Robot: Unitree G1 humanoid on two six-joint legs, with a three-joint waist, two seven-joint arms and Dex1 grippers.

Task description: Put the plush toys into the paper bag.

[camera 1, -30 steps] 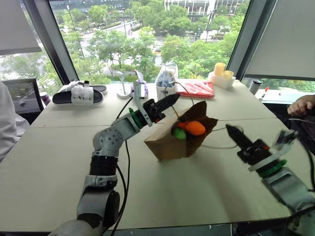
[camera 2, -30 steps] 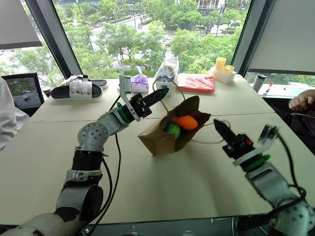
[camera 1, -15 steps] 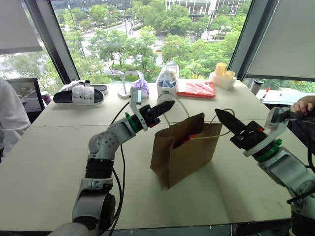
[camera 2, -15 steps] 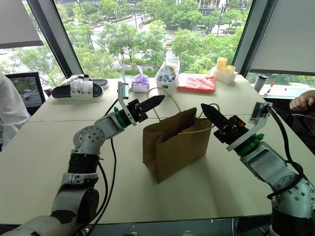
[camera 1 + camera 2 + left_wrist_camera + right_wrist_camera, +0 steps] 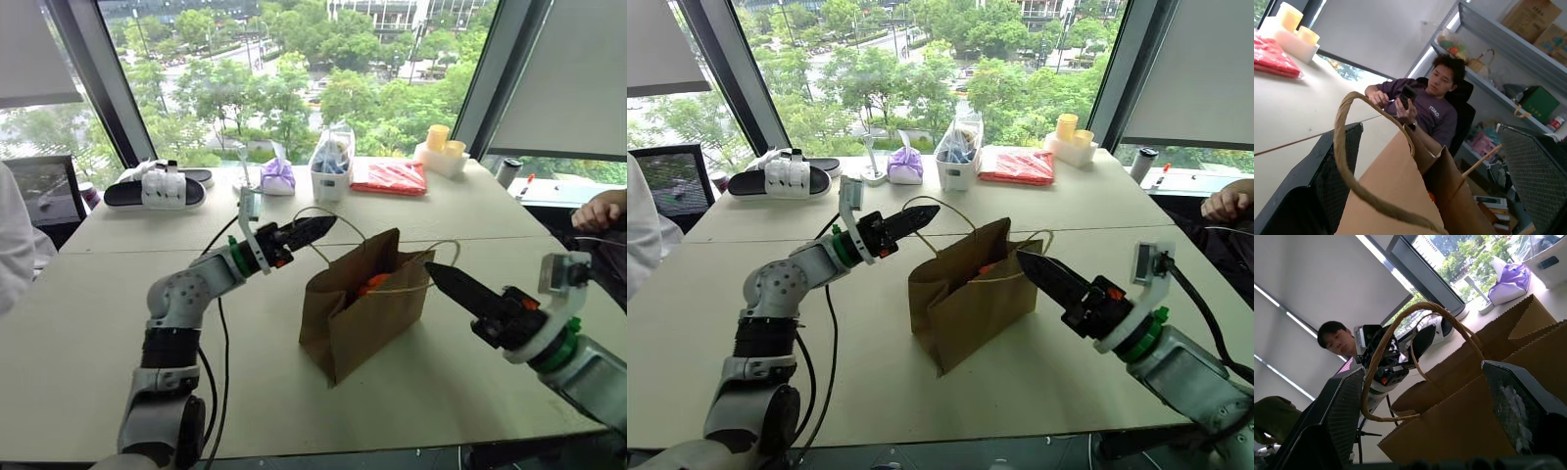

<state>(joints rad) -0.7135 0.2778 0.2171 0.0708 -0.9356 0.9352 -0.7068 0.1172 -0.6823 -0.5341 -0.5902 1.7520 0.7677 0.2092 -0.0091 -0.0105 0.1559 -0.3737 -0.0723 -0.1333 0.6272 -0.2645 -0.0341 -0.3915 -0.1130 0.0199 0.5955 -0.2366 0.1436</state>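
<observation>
Jaws of both grippers stand spread now, where a second ago I had them pressed together; the left gripper (image 5: 312, 229) and right gripper (image 5: 453, 285) hang beside the twisted-cord handles (image 5: 333, 213), holding nothing, as the wrist views show; the paper bag (image 5: 362, 315), earlier tipped over, stands upright on the bench (image 5: 98, 323); an orange plush toy (image 5: 373, 284) peeks inside, so I judge the task nearly done.

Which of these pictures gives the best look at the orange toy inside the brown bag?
The left eye view: the orange toy peeks out of the paper bag's open top. The right eye view shows a thinner orange sliver, the left wrist view a tiny orange spot behind the bag's edge.
</observation>
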